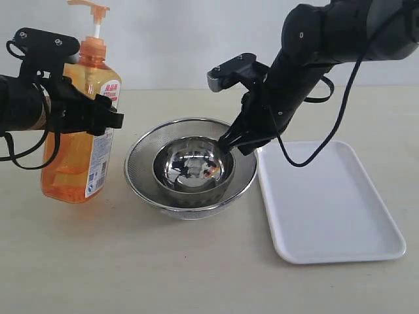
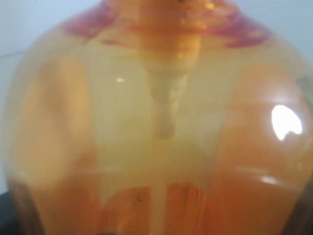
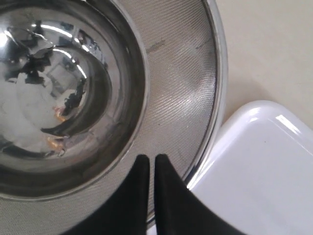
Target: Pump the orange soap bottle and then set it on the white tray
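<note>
The orange soap bottle [image 1: 75, 167] is at the left of the table, its orange pump head [image 1: 91, 8] up on a white stem. My left gripper [image 1: 105, 120] is shut on the bottle's upper body, with black fingers on either side of it. In the left wrist view the bottle [image 2: 156, 122] fills most of the picture and the fingers show dark at the lower corners. The white tray [image 1: 340, 256] lies flat on the right with nothing on it. My right gripper [image 1: 232, 140] is shut and holds nothing, and it hovers over the strainer's right rim beside the tray [image 3: 264, 171]. Its fingertips [image 3: 142, 164] are almost touching each other.
A steel bowl [image 1: 193, 167] sits inside a wider mesh strainer [image 1: 141, 163] in the middle, between bottle and tray. Both show in the right wrist view, the bowl [image 3: 58, 98] and the strainer [image 3: 181, 88]. The strainer's rim nearly touches the tray's left edge.
</note>
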`<state>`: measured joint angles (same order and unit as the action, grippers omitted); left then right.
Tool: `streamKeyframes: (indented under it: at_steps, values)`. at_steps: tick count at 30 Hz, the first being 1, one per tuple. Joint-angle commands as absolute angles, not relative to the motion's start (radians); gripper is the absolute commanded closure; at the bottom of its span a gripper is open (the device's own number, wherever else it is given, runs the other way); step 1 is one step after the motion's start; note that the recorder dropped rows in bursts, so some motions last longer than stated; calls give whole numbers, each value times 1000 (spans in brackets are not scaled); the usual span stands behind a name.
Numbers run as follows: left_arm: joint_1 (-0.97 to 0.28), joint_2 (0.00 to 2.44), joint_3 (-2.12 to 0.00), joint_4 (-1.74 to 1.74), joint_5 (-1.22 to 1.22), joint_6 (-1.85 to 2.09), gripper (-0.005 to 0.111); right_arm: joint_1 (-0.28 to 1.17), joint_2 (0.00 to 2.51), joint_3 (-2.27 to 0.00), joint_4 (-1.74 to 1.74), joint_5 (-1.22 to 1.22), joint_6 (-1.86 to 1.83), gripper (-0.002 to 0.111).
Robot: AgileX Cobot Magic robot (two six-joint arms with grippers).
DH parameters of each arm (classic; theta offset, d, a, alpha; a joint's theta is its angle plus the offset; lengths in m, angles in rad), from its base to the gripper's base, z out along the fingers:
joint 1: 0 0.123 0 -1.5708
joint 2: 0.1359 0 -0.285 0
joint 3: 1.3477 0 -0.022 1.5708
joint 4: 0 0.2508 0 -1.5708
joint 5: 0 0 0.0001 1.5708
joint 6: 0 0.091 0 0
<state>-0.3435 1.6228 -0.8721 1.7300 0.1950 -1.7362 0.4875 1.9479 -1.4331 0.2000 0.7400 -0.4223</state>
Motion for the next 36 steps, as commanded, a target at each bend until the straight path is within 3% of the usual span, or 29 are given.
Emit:
streamKeyframes:
  at_steps: [1, 24, 31, 36]
  values:
    - [-350, 1612, -880, 1744, 235, -1742, 102, 488, 1965, -1438, 213, 741, -432, 109]
    - [-350, 1612, -880, 1744, 225, -1742, 102, 532, 2024, -1463, 301, 740, -475, 109]
    - [-350, 1612, -880, 1744, 240, -1673, 102, 526, 2012, -1535, 140, 846, -351, 109]
    - [-350, 1612, -880, 1744, 262, -1681, 102, 526, 1941, -1541, 95, 789, -349, 109]
